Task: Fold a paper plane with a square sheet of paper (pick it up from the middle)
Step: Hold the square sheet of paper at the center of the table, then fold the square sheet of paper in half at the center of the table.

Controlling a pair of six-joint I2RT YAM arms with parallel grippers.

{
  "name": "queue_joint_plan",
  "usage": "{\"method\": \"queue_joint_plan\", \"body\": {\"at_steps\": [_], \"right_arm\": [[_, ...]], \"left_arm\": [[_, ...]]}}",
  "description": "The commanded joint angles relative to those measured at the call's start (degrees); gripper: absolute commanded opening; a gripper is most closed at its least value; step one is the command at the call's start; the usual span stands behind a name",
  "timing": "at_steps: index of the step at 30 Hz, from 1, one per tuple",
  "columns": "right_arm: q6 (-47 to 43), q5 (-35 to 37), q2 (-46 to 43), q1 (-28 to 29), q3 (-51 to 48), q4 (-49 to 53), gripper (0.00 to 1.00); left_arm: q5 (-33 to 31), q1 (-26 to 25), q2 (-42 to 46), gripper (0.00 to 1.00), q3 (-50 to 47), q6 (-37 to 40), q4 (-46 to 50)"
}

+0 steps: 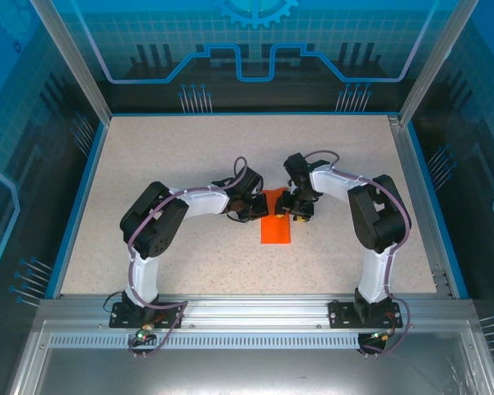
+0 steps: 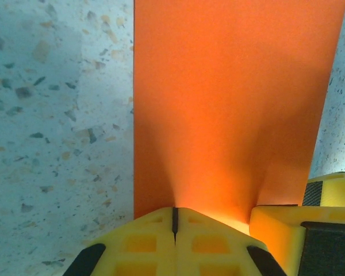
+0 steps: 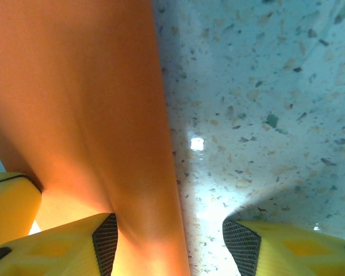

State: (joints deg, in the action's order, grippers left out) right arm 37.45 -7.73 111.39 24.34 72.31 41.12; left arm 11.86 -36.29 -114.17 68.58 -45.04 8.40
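Left wrist view: left gripper [image 2: 173, 215] pinches shut on the thin bright orange paper sheet [image 2: 230, 103] lying centred on the speckled table [image 2: 57, 115]; right gripper [image 3: 169, 241], jaws apart astride its edge, should close squarely.

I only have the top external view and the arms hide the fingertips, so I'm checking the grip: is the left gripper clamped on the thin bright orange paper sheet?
Observer: Yes. In the left wrist view the left gripper is shut, pinching the edge of the thin bright orange paper sheet.
Operator: And the right gripper?
Observer: The right gripper is open: one finger over the paper, the other over bare speckled table.
Operator: Paper flat at the pinch?
Observer: No, it looks puckered toward the pinch.
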Motion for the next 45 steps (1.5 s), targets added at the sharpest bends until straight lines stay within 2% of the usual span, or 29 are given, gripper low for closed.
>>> {"method": "queue_joint_plan", "body": {"at_steps": [1, 4, 13, 18, 20, 23, 28, 45], "right_arm": [[-1.0, 3.8, 4.6, -0.2, -2.5, -1.4, 0.61], [-1.6, 1.0, 1.4, -1.0, -2.2, -3.4, 0.63], [-2.0, -13.6, -12.6, -6.4, -8.7, -16.2, 0.62], [-1.2, -22.8, -13.0, -6.5, -12.7, -24.6, 0.29], [-0.2, -24.5, -11.9, -6.2, -13.7, -26.3, 0.18], [-0.3, -25.1, -10.7, -6.1, -14.7, -27.2, 0.09], [-1.7, -25.6, -8.3, -6.4, -15.6, -27.4, 0.04], [-7.3, -23.9, -5.0, -9.6, -21.6, -29.7, 0.06]], "left_arm": [[-1.1, -0.5, -1.2, 0.00, -0.6, 0.6, 2.7], [-1.2, -0.5, -1.5, 0.00, -0.8, 0.6, 2.6], [-0.9, -0.6, -1.8, 0.00, -1.0, 1.0, 2.3], [-1.1, -0.7, -1.7, 0.00, -1.2, 0.9, 2.1], [-0.8, -0.6, -1.7, 0.00, -1.4, 0.7, 1.9], [-0.8, -0.7, -1.7, 0.00, -1.4, 0.8, 1.9], [-0.7, -0.6, -1.8, 0.00, -1.1, 0.9, 2.1], [-0.7, -0.7, -1.8, 0.00, -1.0, 0.9, 2.3]]}}
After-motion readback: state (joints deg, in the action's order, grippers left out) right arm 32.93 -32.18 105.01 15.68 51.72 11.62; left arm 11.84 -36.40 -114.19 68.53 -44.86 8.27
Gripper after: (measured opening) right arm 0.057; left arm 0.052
